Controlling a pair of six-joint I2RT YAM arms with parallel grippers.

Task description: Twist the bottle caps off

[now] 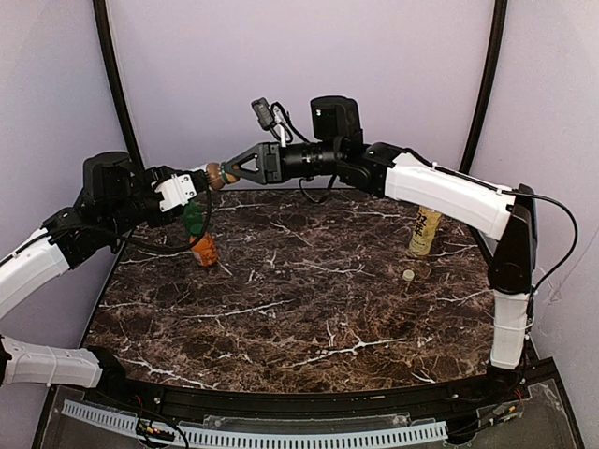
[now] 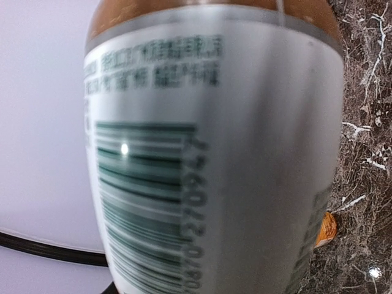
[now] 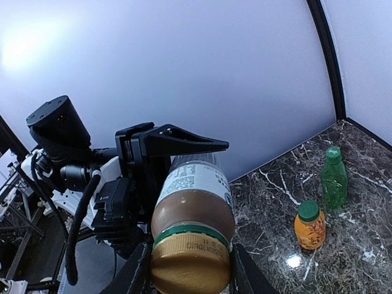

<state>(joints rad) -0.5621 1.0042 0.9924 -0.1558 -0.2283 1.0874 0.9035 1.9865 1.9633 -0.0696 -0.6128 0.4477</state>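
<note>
The short brown bottle [image 1: 214, 175] is held on its side in the air above the table's back left. My left gripper [image 1: 198, 180] is shut on its body; the white barcode label [image 2: 214, 153] fills the left wrist view and hides the fingers. My right gripper [image 1: 228, 171] is shut on its golden-brown cap [image 3: 191, 263], with one finger on each side. The orange juice bottle [image 1: 203, 249] and the slim green bottle [image 1: 193, 218] stand below, both with green caps. The tall yellow tea bottle [image 1: 425, 231] stands at the right, with a cream-white cap [image 1: 408, 275] lying beside it.
The dark marble table [image 1: 309, 318] ends at white walls at the back and sides. Black frame poles [image 1: 117, 84] rise at the back corners. In the right wrist view the green bottle [image 3: 334, 180] and the orange bottle [image 3: 309, 226] stand right of the held bottle.
</note>
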